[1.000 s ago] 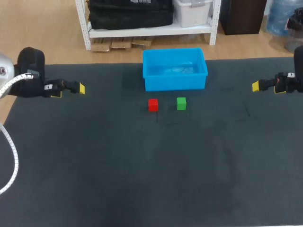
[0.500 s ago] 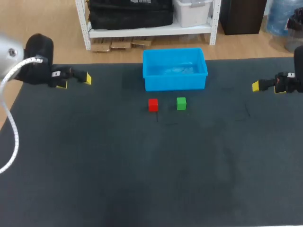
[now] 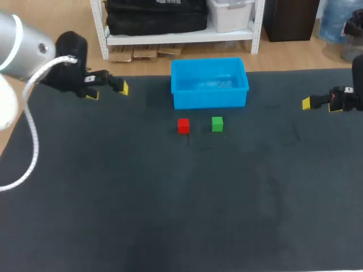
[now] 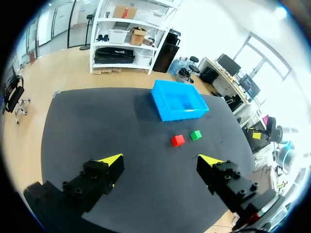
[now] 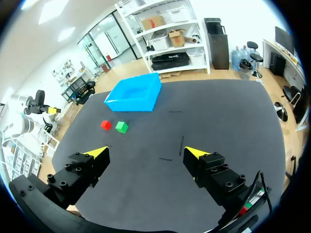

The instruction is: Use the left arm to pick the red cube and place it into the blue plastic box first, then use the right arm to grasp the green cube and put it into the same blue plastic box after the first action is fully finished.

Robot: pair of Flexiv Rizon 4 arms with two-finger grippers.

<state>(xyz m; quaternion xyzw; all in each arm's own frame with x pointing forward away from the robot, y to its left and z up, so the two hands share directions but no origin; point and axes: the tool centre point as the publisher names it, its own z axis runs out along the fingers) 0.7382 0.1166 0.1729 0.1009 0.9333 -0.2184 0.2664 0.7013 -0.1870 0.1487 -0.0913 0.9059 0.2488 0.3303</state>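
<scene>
The red cube (image 3: 183,125) and the green cube (image 3: 217,123) sit side by side on the dark table mat, just in front of the blue plastic box (image 3: 209,83). My left gripper (image 3: 108,88) hangs open over the mat's far left, well left of the box. In the left wrist view the red cube (image 4: 177,141), green cube (image 4: 196,135) and box (image 4: 179,101) lie far ahead of the open left gripper (image 4: 163,158). My right gripper (image 3: 307,103) stands open at the right edge. Its view shows the red cube (image 5: 105,124), green cube (image 5: 121,127) and box (image 5: 135,94) ahead of the right gripper (image 5: 146,152).
The dark mat (image 3: 170,204) covers the table. A white cable (image 3: 28,136) loops down from my left arm at the left edge. My left arm (image 5: 38,106) shows small across the table in the right wrist view.
My left arm has swung forward and to the right, toward the blue box, and its gripper stays open. The right arm and both cubes have not moved.
</scene>
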